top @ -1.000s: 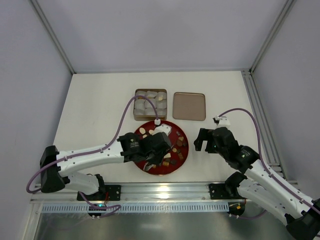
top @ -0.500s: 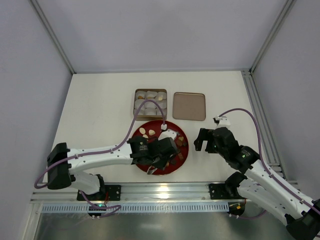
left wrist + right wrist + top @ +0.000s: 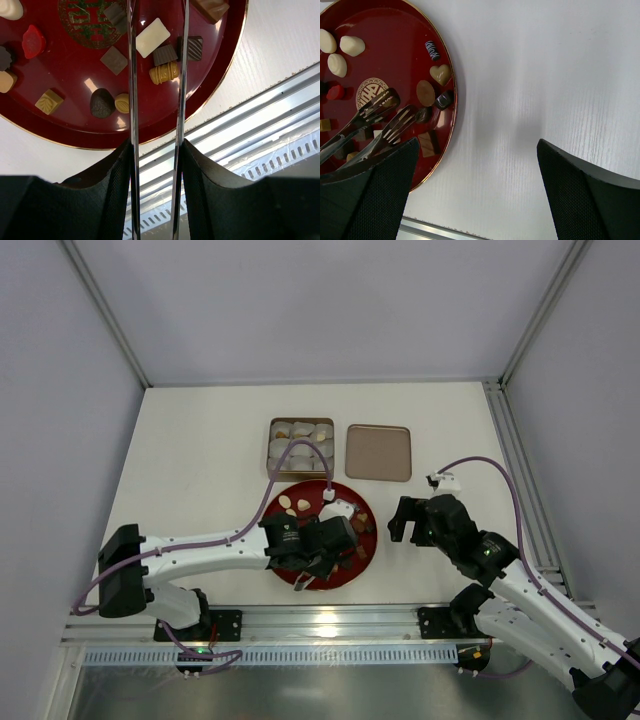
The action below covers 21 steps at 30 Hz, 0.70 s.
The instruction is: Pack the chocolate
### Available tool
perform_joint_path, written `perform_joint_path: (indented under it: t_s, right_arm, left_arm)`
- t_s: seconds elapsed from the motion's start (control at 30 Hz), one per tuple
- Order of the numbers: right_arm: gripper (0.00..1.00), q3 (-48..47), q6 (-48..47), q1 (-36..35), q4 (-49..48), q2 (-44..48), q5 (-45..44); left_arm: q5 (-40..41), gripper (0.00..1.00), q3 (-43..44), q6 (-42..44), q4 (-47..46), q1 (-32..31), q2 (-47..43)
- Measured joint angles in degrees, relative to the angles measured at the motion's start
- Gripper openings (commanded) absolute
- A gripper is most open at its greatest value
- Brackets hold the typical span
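Observation:
The chocolate (image 3: 292, 505) lies as many small brown, tan and cream pieces on a round red plate (image 3: 353, 502). My left gripper (image 3: 322, 548) hovers over the plate's near half, shut on metal tongs (image 3: 132, 75). The tongs' two blades straddle a white bar (image 3: 153, 37), a dark cup (image 3: 164, 54) and a tan barrel (image 3: 164, 73). Their forked tips (image 3: 387, 102) show in the right wrist view over the plate (image 3: 395, 45). My right gripper (image 3: 405, 520) is open and empty over bare table, right of the plate.
A square tin (image 3: 300, 423) with white paper cups and some chocolates stands behind the plate. Its flat lid (image 3: 378, 452) lies to its right. The metal rail (image 3: 330, 618) runs along the near edge. White walls close the sides.
My left gripper has come down a little over the plate with the tongs. My right arm has not moved.

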State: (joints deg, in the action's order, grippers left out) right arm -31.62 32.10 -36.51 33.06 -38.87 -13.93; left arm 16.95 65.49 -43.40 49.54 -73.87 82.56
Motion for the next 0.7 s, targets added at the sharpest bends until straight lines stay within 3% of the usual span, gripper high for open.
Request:
perform_joint_path:
  t_s: [0.7]
  right_arm:
    - [1.00,0.00,0.02,0.00,0.00,0.00,0.00]
  left_arm:
    - [0.24,0.42,-0.28,-1.29,0.07,0.00,-2.99]
